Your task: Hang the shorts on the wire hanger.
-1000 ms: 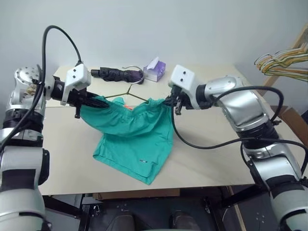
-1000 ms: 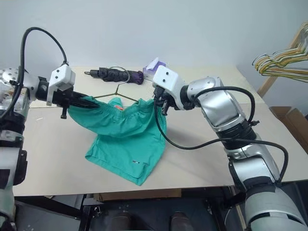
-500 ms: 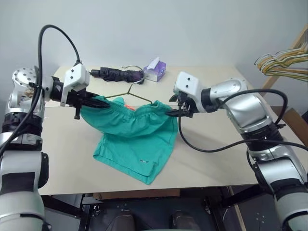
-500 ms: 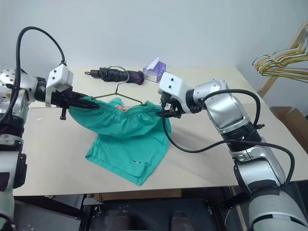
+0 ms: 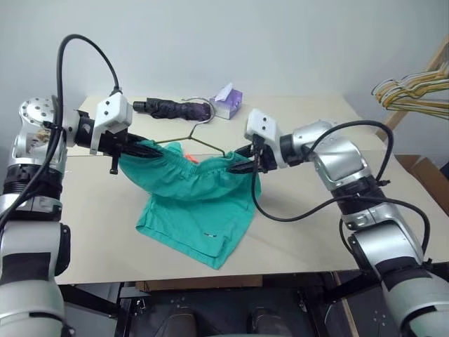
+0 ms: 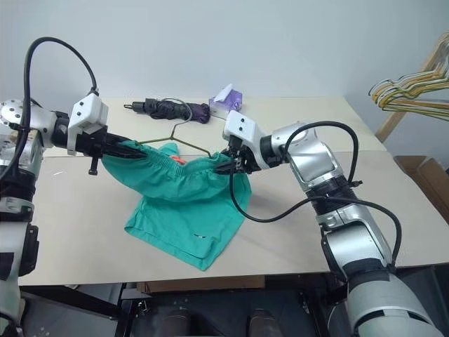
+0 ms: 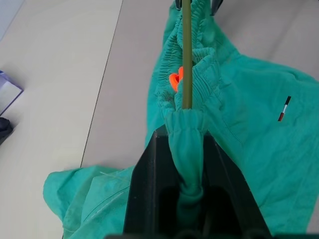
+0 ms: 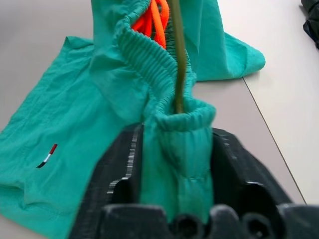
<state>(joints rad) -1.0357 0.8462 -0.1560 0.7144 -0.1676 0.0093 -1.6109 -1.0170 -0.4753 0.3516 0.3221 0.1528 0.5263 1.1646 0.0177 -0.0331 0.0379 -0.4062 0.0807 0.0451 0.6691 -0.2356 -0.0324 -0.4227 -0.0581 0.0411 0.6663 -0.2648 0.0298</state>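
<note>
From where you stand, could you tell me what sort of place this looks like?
Probably a lab or test room set up for laundry practice, not a home: a bare beige table against a plain wall, holding the shorts, a folded umbrella and a tissue box, with spare coloured hangers on a wooden rack alongside.

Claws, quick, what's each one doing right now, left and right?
Left claw: shut on the shorts at one waistband end.
Right claw: closing on the shorts at the other end, where the wire hanger enters.
</note>
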